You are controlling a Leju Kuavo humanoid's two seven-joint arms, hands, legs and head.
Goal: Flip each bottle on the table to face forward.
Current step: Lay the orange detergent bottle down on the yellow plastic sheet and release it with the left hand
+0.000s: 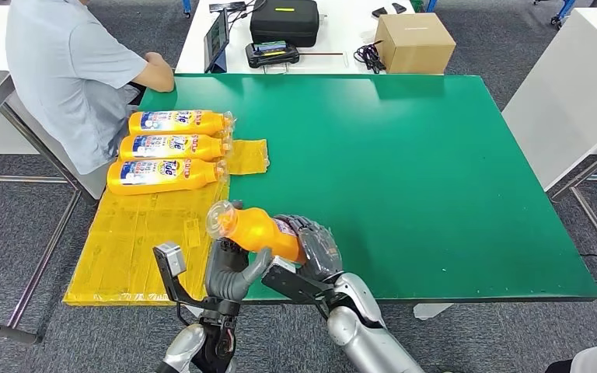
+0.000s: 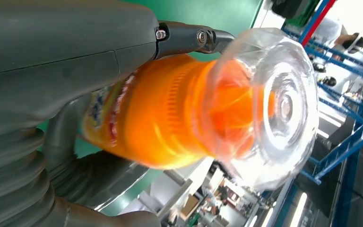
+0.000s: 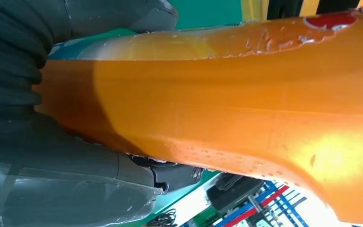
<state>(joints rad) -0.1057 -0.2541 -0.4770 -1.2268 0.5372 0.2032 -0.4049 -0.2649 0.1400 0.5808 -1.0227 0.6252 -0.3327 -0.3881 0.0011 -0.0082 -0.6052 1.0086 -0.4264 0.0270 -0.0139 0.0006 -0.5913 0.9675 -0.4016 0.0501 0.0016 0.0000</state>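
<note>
Both hands are on one orange bottle [image 1: 255,228], which is lifted clear of the green table [image 1: 404,171] above its near edge, left of centre. The bottle lies roughly level, its clear cap [image 1: 219,218] pointing left and slightly away from the robot.

The left hand [image 1: 231,272] comes up from below with its thumb and fingers open about the neck end of the bottle; it is not gripping the bottle. The left wrist view shows the cap [image 2: 269,109] end-on and the orange neck [image 2: 170,113] passing between the grey thumb and a dark finger [image 2: 189,38].

The right hand [image 1: 311,247] is closed around the base end of the same bottle and is gripping it. The right wrist view shows the orange body [image 3: 227,104] pressed against the grey palm, with a dark finger [image 3: 175,175] curled under it.

Three more orange bottles lie on their sides in a row at the far left of the table, labels up and caps to the right: the far one [image 1: 177,122], the middle one [image 1: 172,146] and the near one [image 1: 163,174]. They rest close together, partly on a sheet of yellow film [image 1: 132,241] that hangs over the table's left near corner.

A person in a light shirt [image 1: 70,74] sits at the far left corner, one arm on the table. Behind the green table, on a white table, stand a cardboard box [image 1: 413,43] and a black case [image 1: 284,21].
</note>
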